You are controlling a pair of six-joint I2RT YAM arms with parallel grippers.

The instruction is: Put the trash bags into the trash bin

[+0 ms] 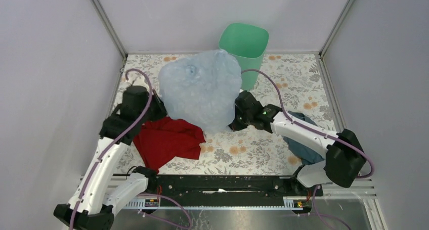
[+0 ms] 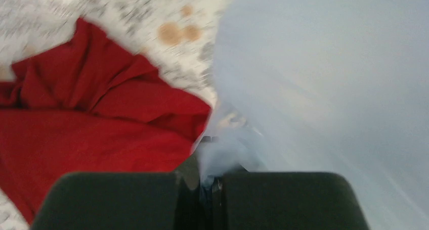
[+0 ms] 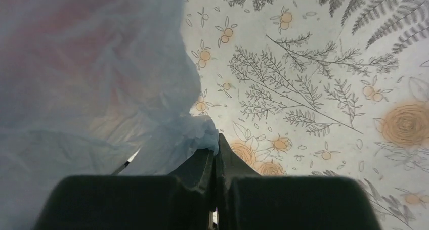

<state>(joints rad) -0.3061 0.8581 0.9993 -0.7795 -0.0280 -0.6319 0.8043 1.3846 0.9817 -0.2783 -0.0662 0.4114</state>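
The trash bag (image 1: 200, 88), a pale blue see-through film, hangs spread in the middle of the top view, held up off the floral worktop (image 1: 253, 149) between the two arms. The left jaws are closed tight on a bunched pinch of its edge at the bag's left side. The right jaws are likewise closed on a twist of film at its lower right. The trash bin (image 1: 244, 43) stands upright at the upper centre of the frame. The bag's upper right edge overlaps its lower left wall in the picture, and whether they touch I cannot tell. A red cloth (image 1: 169, 139) lies on the worktop below the bag, and a blue-grey cloth (image 1: 298, 139) sits under the right arm at the lower right.

The step in hand looks like the carry. Next, both arms likely need to raise the bag clear of the rim, take it toward the top of the frame over the opening, then lower it in before letting go
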